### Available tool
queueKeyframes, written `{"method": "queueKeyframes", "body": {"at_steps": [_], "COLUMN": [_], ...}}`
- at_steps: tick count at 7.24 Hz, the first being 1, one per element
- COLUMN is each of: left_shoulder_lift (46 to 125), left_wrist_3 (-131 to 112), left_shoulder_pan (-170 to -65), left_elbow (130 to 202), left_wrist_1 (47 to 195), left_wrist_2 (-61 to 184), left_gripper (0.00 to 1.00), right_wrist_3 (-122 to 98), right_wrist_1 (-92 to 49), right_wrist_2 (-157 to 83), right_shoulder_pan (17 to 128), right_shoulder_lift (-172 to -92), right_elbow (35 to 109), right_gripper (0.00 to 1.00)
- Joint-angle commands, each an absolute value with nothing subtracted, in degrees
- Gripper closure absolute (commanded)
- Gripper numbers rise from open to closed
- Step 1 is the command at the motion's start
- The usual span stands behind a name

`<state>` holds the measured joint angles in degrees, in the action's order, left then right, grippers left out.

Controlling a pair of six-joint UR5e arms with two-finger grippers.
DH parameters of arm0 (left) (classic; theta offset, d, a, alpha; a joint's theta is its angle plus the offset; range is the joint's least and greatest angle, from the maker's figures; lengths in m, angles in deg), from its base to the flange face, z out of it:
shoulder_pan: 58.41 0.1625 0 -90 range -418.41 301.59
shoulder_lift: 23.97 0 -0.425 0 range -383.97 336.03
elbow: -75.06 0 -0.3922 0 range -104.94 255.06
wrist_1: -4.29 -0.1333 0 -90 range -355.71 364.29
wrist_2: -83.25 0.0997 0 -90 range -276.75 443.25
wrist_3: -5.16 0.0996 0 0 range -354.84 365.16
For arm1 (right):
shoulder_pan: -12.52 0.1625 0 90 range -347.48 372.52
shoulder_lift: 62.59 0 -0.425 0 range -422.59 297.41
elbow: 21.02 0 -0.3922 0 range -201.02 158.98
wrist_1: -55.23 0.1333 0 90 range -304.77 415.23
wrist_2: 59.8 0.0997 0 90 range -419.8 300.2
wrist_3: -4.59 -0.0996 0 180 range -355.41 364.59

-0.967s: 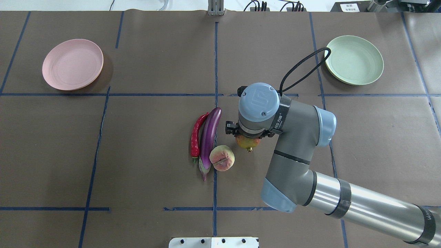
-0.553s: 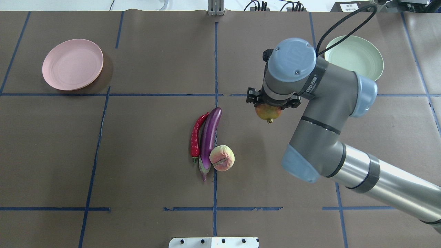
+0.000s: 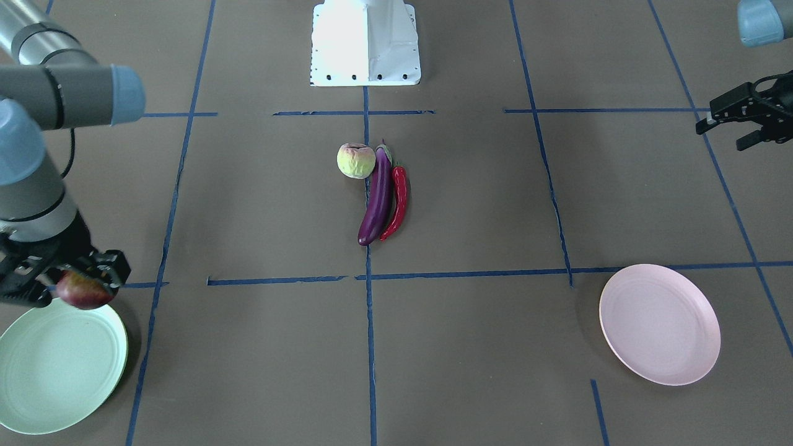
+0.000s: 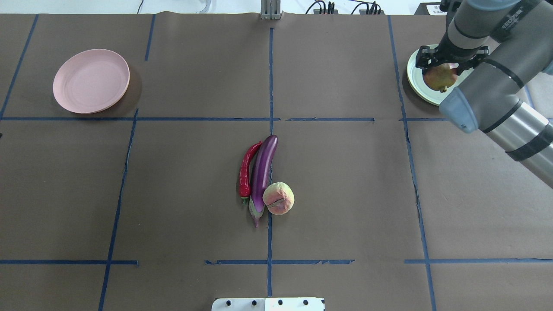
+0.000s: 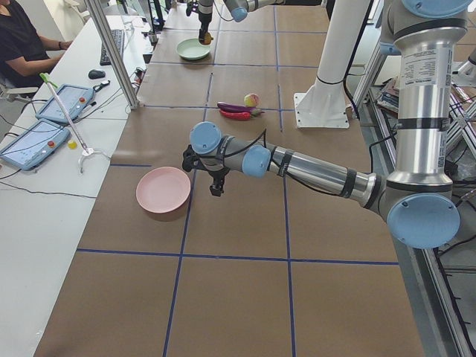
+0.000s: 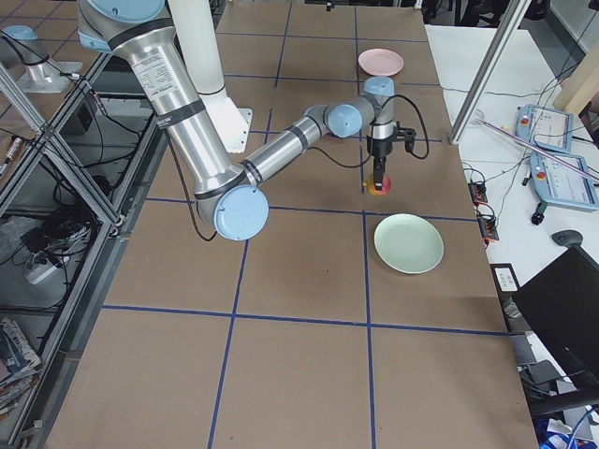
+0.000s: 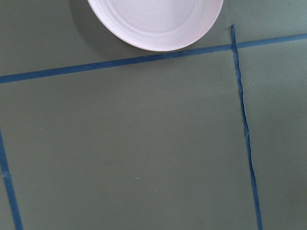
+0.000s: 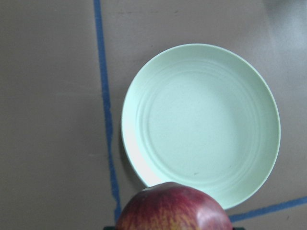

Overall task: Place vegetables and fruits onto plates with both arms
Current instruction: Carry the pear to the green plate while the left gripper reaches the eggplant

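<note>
My right gripper (image 4: 451, 58) is shut on the red-and-yellow round fruit (image 4: 440, 77) and holds it in the air at the edge of the mint green plate (image 4: 414, 84). In the right wrist view the fruit (image 8: 175, 208) sits at the bottom, with the plate (image 8: 201, 124) just ahead of it. The purple eggplant (image 4: 263, 172), red chili pepper (image 4: 246, 172) and pale peach-like fruit (image 4: 278, 198) lie together at the table's centre. The pink plate (image 4: 91, 80) is bare. My left gripper (image 3: 722, 136) is open and empty, out beside the pink plate (image 3: 659, 324).
The white base block (image 3: 365, 43) stands at the robot's side of the table. Blue tape lines cross the brown mat. A metal post (image 4: 271, 8) stands at the far edge. An operator (image 5: 18, 44) and tablets are beyond the table's long side.
My right arm has carried the red-and-yellow fruit from beside the produce pile, up and to the far right, to the mint plate. The other produce has not moved.
</note>
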<state>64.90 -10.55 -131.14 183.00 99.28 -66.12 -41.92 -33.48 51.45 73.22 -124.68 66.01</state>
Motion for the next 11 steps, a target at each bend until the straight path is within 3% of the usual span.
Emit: {"method": "queueKeyframes", "body": {"at_steps": [1,2,3,6,8,11], "left_shoulder_lift": [75.98,82.40,88.03,101.94,103.80,112.32], "left_wrist_3": [-32.79,-41.51,-50.91,-62.15,-62.43,-62.34], "left_shoulder_pan": [-119.90,-112.88,-105.33,-91.14,-89.87,-88.65], "left_elbow": [182.37,181.59,181.40,170.89,167.36,155.32], "left_wrist_1": [105.36,105.28,105.28,105.45,109.29,113.27], "left_wrist_2": [-65.55,-59.45,-50.26,-33.07,-30.13,-26.46], "left_gripper": [0.00,0.00,0.00,0.00,0.00,0.03], "right_wrist_3": [-34.55,-34.09,-34.00,-34.08,-34.43,-34.61], "right_wrist_1": [-19.86,-18.96,-18.17,-14.29,-14.47,-14.47], "right_wrist_2": [54.72,54.38,54.37,58.83,62.79,65.01], "right_shoulder_pan": [77.91,78.09,78.26,78.44,78.44,78.44], "right_shoulder_lift": [-124.73,-124.64,-124.81,-126.75,-128.06,-128.33], "right_elbow": [50.92,49.23,49.03,54.19,57.20,58.44], "right_gripper": [0.98,0.88,0.02,0.00,0.00,0.00]}}
